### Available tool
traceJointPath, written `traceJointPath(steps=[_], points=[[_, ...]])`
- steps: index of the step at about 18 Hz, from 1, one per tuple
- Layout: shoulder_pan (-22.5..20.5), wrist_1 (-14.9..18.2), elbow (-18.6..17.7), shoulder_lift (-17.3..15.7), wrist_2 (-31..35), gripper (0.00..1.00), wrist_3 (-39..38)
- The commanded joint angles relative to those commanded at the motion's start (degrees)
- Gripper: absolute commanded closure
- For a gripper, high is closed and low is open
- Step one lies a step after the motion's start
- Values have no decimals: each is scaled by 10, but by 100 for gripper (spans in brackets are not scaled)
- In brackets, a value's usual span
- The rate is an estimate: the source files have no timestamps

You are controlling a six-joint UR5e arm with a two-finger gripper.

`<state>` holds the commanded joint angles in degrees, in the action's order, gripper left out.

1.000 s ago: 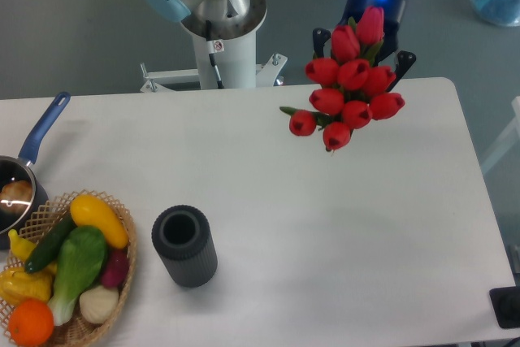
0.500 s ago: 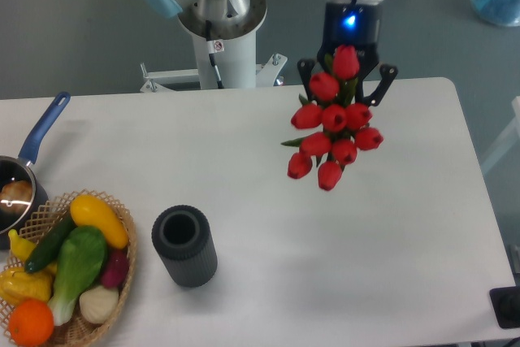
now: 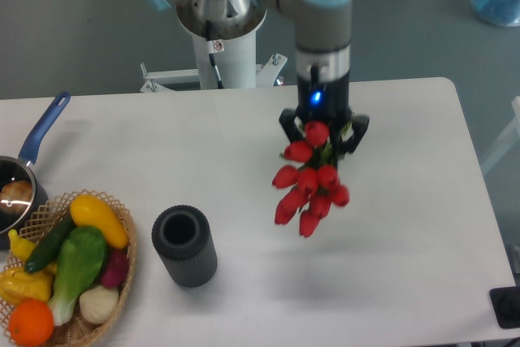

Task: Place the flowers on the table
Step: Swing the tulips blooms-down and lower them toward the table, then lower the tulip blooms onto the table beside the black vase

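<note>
A bunch of red tulips (image 3: pixel 309 180) is held, blossoms toward the front, in my gripper (image 3: pixel 323 137) over the middle of the white table (image 3: pixel 244 144). The gripper is shut on the stems, which are mostly hidden behind the blossoms and fingers. The flowers are held above the tabletop and do not touch it. A faint shadow lies on the table below them.
A dark ribbed cylindrical vase (image 3: pixel 184 245) stands left of the flowers near the front. A wicker basket of vegetables (image 3: pixel 69 270) sits at the front left. A pot with a blue handle (image 3: pixel 28 164) is at the left edge. The arm's base (image 3: pixel 219 22) stands behind the table.
The gripper with the tulips has moved from the back right edge toward the table's middle and lower. The bunch now is held more nearly level.
</note>
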<state>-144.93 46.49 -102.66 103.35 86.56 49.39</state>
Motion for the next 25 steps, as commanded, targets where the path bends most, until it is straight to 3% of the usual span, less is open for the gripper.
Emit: traceJointPath(steps=[4,10,25], points=[[20,-2,2,40,63,56,3],[30,-6,4,86,67,56,4],[31,-8,4,114,65,55,3]])
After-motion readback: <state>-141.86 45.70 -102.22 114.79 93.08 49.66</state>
